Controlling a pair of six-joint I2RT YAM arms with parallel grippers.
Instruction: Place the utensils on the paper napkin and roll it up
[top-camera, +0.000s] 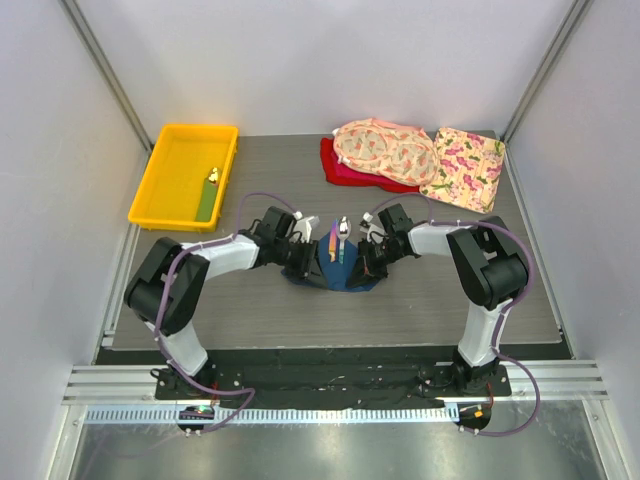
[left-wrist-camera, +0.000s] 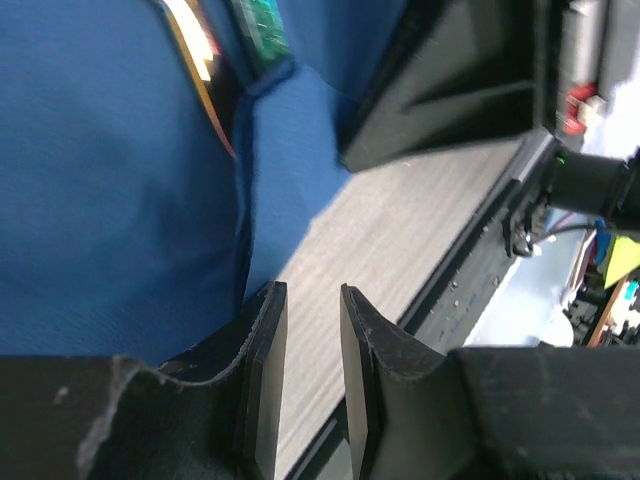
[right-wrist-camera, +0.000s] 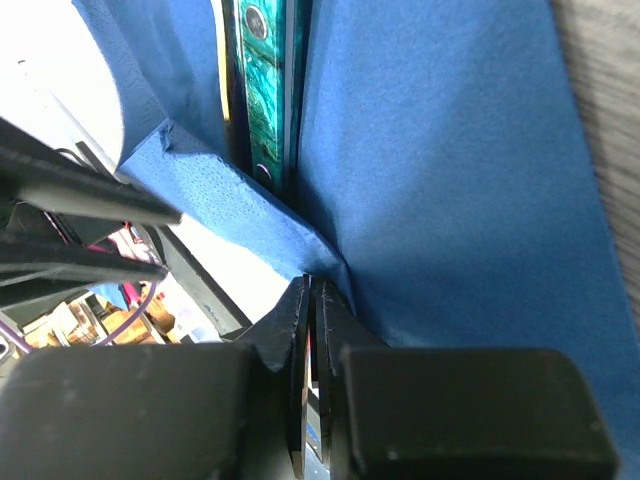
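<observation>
- The right gripper (right-wrist-camera: 311, 300) is shut, its tips pinching a raised fold of the paper napkin (top-camera: 335, 275). Thin paper held this tightly is likely to tear if the arm pulls sideways rather than lifting and turning.
- The left gripper (left-wrist-camera: 305, 365) stands partly open with bare table (top-camera: 430, 300) showing through the gap. The napkin's edge lies just beside one finger, not between them, so it holds nothing. If the jaws close from here they could miss the edge, and the roll would then start from one side only and skew.
- The utensils (top-camera: 341, 240) lie on the napkin between the two grippers, with their heads sticking out past its far edge. An uneven pull could slide them farther out or fan the handles apart.
- The two wrists sit close together across the napkin, so there is little room to swing inward without contact.
- Open table lies in front of the napkin toward the arm bases. The yellow tray (top-camera: 180, 170), floral cloths (top-camera: 385, 150) and red cloth (top-camera: 340, 172) are well apart at the back.
</observation>
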